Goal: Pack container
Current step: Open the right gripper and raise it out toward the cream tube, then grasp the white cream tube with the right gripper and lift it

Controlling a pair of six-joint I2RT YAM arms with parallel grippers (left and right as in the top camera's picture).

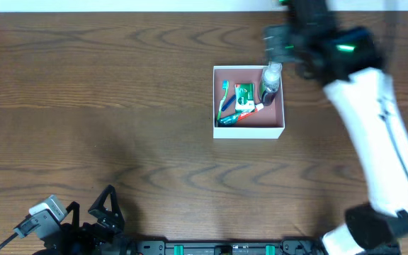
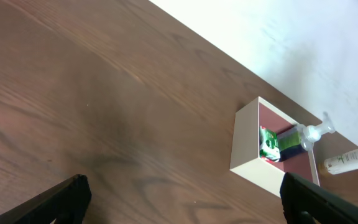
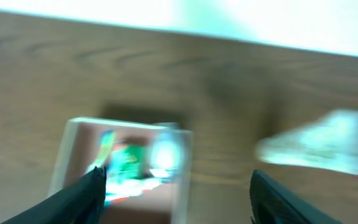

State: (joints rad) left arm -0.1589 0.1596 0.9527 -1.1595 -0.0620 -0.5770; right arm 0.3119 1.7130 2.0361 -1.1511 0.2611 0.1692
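The shallow white square box with pink floor [image 1: 250, 132] stands on the wooden desk [image 1: 83, 106], right of centre. The left claw [image 2: 184, 182] is wide open and the right claw [image 3: 176, 180] part open, both empty.

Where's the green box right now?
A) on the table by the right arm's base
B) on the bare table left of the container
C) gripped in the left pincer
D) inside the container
D: in the overhead view the green box lies inside the container, between the toothbrush and the pump bottle.
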